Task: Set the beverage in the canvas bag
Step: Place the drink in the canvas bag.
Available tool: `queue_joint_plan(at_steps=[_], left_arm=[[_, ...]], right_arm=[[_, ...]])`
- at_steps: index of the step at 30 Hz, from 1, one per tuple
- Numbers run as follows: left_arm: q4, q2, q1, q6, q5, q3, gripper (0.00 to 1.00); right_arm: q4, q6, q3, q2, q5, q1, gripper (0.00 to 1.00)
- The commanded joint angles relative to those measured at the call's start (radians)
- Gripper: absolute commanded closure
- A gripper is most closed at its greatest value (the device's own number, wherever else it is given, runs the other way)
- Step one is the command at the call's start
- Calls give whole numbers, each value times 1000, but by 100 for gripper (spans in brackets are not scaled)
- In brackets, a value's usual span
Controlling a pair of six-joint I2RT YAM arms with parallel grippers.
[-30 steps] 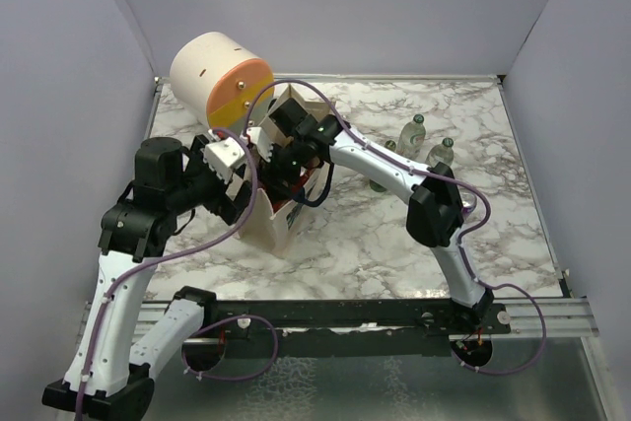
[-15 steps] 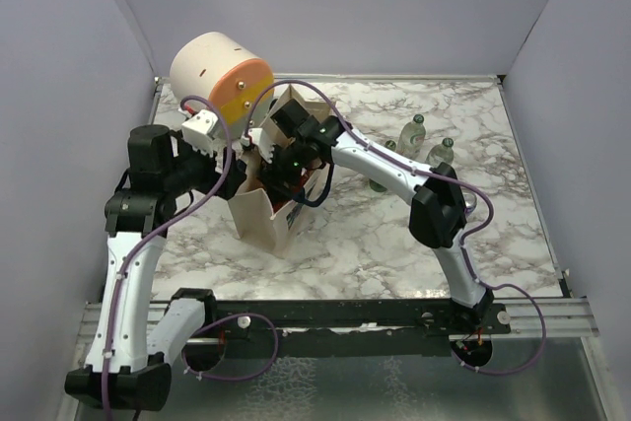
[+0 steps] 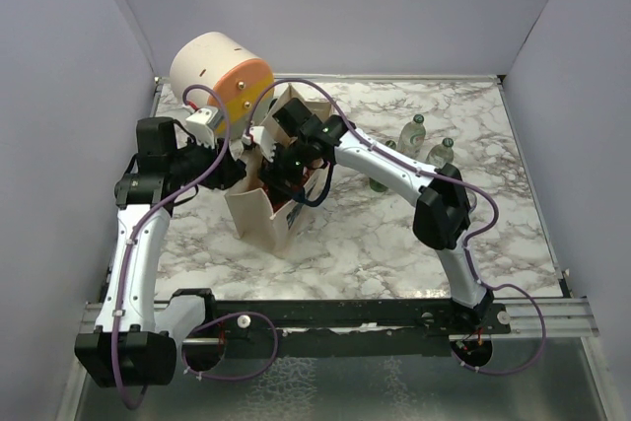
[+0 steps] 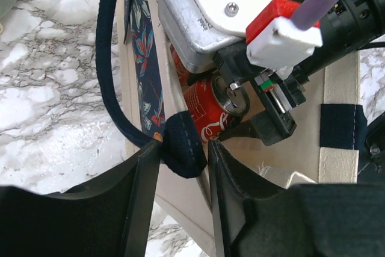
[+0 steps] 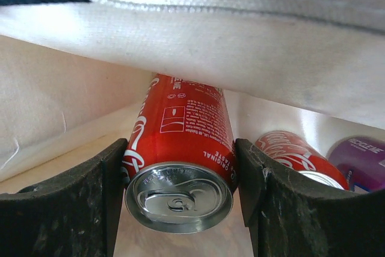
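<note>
1. Left end effector [image 4: 183, 156] is clamped on the bag's [image 3: 258, 222] navy handle [image 4: 111, 58], likely to hold the mouth open.
2. Right end effector [image 5: 180, 176] reaches inside the bag, gripping a red can [image 5: 180, 142] lying low beside a second can [image 5: 290, 151], probably ready to release.
3. Bottles [image 3: 416, 131] stand on the surface [image 3: 394, 234], close together.
</note>
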Motion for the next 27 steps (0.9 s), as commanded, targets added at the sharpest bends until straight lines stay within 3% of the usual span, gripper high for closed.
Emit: queue_joint_plan(at_steps=[1, 6, 15, 27], left_arm=[[20, 3, 8, 17, 57, -10, 68], [32, 7, 27, 14, 42, 15, 100], [44, 8, 34, 32, 111, 31, 100], [58, -6, 37, 10, 98, -12, 100]], right_arm=[[2, 0, 82, -35, 37, 1, 99], [-32, -4, 82, -28, 79, 0, 99], [-51, 26, 112, 34, 133, 4, 99], [-46, 41, 123, 104, 139, 24, 99]])
